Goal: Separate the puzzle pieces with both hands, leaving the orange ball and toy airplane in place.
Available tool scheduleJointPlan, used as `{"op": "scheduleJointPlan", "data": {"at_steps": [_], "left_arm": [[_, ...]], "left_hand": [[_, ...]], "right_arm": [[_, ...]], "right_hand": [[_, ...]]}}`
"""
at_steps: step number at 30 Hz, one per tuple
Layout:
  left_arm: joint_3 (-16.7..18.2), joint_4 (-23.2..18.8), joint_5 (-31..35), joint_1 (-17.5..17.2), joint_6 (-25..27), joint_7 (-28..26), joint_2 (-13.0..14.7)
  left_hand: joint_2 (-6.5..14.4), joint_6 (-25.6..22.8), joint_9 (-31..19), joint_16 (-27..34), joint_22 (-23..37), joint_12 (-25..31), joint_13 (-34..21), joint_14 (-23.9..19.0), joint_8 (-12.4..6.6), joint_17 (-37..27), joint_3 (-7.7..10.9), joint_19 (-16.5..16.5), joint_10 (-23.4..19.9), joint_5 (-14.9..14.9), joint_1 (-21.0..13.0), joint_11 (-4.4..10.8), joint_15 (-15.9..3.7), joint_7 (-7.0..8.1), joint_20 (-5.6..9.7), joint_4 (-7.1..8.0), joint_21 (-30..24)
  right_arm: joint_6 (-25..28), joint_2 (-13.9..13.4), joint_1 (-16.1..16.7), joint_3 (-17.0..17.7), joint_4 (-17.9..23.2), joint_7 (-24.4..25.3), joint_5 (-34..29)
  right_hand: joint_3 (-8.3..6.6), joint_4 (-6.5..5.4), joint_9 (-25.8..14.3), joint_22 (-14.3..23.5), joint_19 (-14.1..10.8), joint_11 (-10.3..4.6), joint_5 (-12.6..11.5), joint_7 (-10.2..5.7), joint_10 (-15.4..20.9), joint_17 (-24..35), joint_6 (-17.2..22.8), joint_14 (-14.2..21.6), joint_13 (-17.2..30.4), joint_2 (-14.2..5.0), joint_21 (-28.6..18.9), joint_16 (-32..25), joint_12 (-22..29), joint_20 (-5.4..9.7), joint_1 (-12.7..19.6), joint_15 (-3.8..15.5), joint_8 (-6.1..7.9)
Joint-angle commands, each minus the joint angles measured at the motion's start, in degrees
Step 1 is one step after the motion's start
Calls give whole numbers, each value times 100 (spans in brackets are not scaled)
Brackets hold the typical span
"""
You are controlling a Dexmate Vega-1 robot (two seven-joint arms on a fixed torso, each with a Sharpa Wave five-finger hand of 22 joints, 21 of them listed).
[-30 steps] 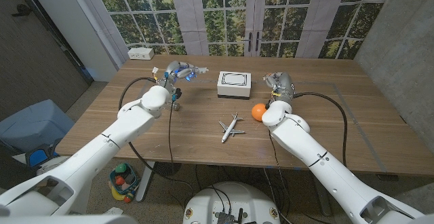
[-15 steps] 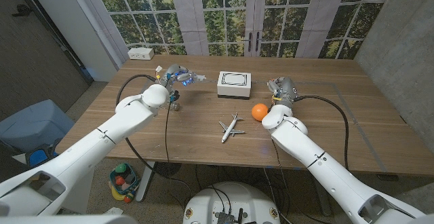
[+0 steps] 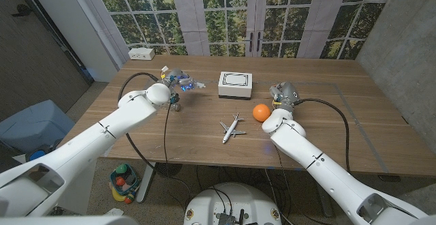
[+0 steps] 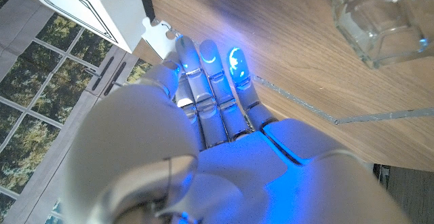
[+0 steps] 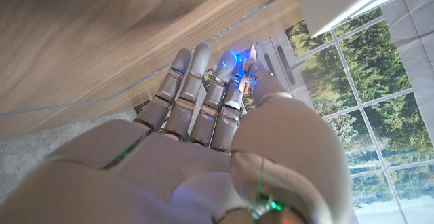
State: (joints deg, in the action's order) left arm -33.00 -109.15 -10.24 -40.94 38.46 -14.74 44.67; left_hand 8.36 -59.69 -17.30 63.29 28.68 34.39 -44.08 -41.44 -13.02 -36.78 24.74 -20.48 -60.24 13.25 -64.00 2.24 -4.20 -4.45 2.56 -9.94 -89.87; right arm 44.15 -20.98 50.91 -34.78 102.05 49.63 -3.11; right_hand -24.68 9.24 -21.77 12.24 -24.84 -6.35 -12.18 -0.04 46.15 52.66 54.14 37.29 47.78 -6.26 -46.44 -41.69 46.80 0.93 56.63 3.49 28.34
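The white box is sitting at the wooden surface [image 3: 204,143] middle. The left hand [image 3: 182,82] and right hand [image 3: 281,92] are flanking it, fingers extended, the left grasping a white puzzle piece. The orange ball [image 3: 260,112] and white toy airplane [image 3: 232,127] are lying undisturbed.

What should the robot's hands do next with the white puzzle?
Probably lower the left hand and release its white puzzle piece. The left hand is closed on it. The orange ball and toy airplane lie nearer the robot, so keep off them.
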Motion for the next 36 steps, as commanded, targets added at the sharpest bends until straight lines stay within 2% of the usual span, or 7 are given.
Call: {"op": "scheduleJointPlan", "data": {"at_steps": [1,14,24,28,31,32,36], "left_arm": [[-478,-12,367,383,758,206,32],[-884,187,686,747,1087,465,-41],[-1324,251,1055,1110,1489,727,-66],[-1433,240,1139,1204,1589,845,-54],[-1461,218,1188,1221,1635,861,-54],[-1462,203,1200,1214,1617,862,-41],[-1406,134,1213,1152,1585,830,-17]], "left_hand": [[36,-1,-1420,-36,-6,-41,21,36,31,11,65,38,52,4,22,19,-485,-21,37,7,-1],[29,19,-1366,-143,-18,-139,130,49,62,33,129,55,57,-12,63,38,-522,-34,37,8,-5],[-91,506,-1242,-545,-42,-619,492,178,232,196,329,184,468,-15,58,151,-619,4,-8,-44,7],[-226,988,-1108,-979,-63,-1027,732,339,290,450,414,316,840,-50,219,188,-578,-3,-36,9,14],[-332,1519,-906,-1639,-120,-1485,976,692,289,856,504,572,1283,-102,507,154,-411,8,-101,42,54],[-412,1738,-830,-1889,-204,-1663,1066,805,301,965,545,664,1593,-121,624,147,-380,49,-132,39,127],[-614,2097,-627,-2648,-742,-1945,1316,1166,251,1401,735,984,2014,-170,1029,98,-189,103,-282,78,638]], "right_arm": [[295,35,-111,-115,-196,-81,-26],[878,79,-350,-307,-334,-220,-73],[1336,122,-548,-457,-386,-310,-103],[1550,119,-629,-530,-379,-363,-119],[1664,131,-664,-536,-362,-395,-100],[1694,126,-671,-543,-350,-405,-98],[1703,105,-653,-535,-294,-413,-83]], "right_hand": [[-39,4,6,9,16,-36,-21,-6,10,29,54,83,-1,33,-73,12,0,9,-32,756,2],[-68,41,40,-1,41,4,-26,-14,-18,59,5,76,-104,60,-122,70,-69,-1,14,757,-29],[-106,39,99,-20,181,-34,-43,-143,-334,96,-350,-194,-276,101,-170,277,-297,-8,37,710,-206],[-128,22,156,-45,311,-10,-51,-158,-670,43,-794,-430,-473,180,-211,537,-553,-41,-5,637,-427],[-150,8,220,-67,410,61,-52,-178,-1020,-70,-1246,-662,-649,250,-255,819,-814,-65,-61,559,-658],[-145,6,244,-74,439,59,-49,-167,-1140,-139,-1401,-728,-700,285,-269,917,-903,-77,-85,545,-736],[-82,-41,325,-98,568,131,-22,-181,-1665,-390,-1863,-1088,-882,376,-298,1245,-1309,-141,-223,378,-970]]}}
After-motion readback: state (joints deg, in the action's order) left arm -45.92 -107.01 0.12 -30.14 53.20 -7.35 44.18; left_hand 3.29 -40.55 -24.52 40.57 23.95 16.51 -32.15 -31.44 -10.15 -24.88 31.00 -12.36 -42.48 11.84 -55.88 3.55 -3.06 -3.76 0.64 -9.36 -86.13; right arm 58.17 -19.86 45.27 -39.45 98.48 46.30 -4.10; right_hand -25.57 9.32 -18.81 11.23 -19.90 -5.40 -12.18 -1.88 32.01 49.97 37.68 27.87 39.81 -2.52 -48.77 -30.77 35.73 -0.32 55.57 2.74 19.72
